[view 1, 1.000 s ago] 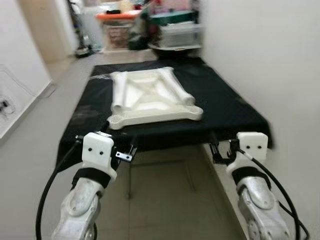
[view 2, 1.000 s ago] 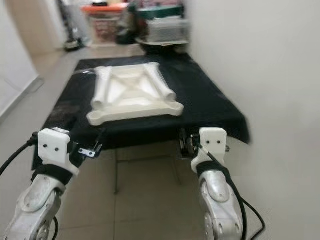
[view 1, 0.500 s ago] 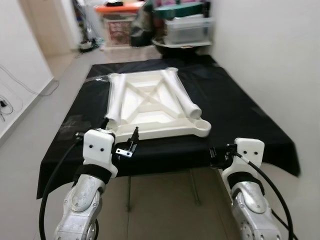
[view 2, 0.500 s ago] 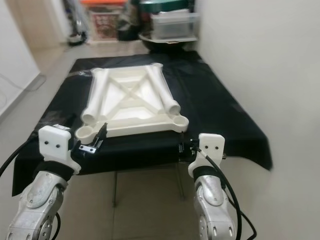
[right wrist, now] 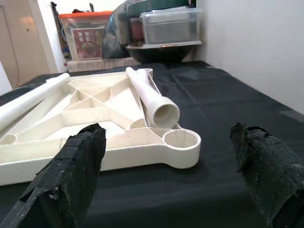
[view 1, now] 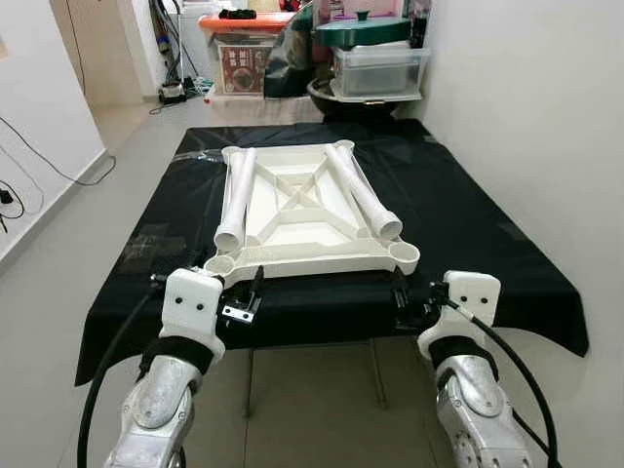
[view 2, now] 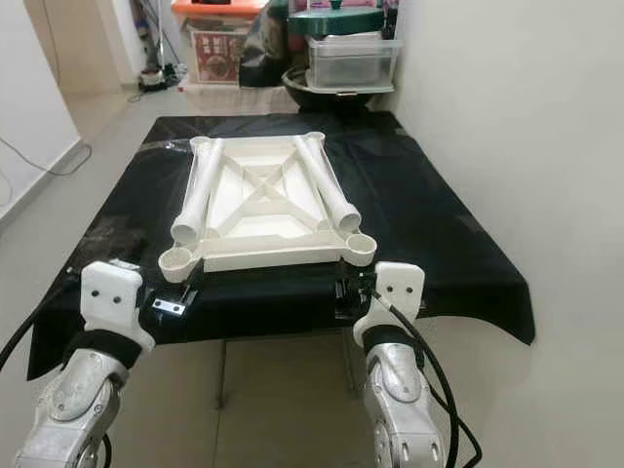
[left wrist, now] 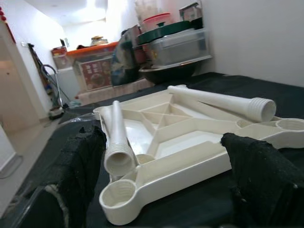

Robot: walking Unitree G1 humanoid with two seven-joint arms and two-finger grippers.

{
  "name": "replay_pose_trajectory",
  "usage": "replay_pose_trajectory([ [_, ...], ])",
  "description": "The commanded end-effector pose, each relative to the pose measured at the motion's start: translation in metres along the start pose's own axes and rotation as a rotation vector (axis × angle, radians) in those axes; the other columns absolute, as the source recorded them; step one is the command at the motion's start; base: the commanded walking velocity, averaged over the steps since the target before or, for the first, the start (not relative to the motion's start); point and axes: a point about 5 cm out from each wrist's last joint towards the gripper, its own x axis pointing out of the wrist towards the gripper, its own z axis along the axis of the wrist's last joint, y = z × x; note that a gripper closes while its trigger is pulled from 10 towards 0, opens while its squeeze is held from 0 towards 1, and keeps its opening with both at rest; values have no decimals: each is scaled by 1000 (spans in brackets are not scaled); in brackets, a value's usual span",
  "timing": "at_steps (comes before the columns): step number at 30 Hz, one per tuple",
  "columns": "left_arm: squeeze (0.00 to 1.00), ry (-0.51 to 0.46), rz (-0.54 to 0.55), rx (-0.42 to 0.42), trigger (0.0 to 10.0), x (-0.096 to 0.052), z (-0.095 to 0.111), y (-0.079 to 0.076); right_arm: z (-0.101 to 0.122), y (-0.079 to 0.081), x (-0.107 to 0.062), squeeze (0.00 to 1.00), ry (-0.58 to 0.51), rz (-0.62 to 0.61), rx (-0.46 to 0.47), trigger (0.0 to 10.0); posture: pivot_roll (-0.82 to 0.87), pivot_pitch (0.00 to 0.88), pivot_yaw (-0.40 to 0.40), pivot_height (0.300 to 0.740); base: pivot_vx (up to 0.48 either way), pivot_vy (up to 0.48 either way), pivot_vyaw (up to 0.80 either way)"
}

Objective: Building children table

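Nearest you, your left hand [view 1: 255,289] and right hand [view 1: 398,292] hover spread at the black-draped bench's [view 1: 468,224] front edge; just beyond lies the white tabletop [view 1: 302,210], upside down, two legs [view 1: 363,191] resting along it, storage bins [view 1: 375,68] behind

Both silver arms reach forward side by side, each ending in a white boxy wrist housing. The left gripper [view 1: 255,290] is raised a little, its two long black fingers [left wrist: 83,166] spread wide apart with nothing between them. The right gripper [view 1: 398,293] sits at much the same height (level with its partner), its black fingers [right wrist: 78,164] likewise parted and holding nothing. A thick black cable loops along the outer side of each forearm, and a black band wraps each wrist just behind the white housing.
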Motion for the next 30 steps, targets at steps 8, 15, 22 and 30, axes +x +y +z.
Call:
replay_pose_trajectory([
  [8,0,39,21,30,10000,1,-10,-4,3,-3,8,0,-22,11,-42,10000,20,0,-58,740,0,0,0],
  [15,0,33,10,46,10000,4,-10,-9,15,1,10,0,-62,44,-55,10000,6,0,-43,740,0,0,0],
  [22,0,-6,24,14,10000,-3,-4,2,28,6,10,0,-94,89,-48,10000,17,0,-38,740,0,0,0],
  [30,0,-31,58,-17,10000,-2,0,8,30,7,12,0,-92,86,-67,10000,15,0,-35,740,328,0,0],
])
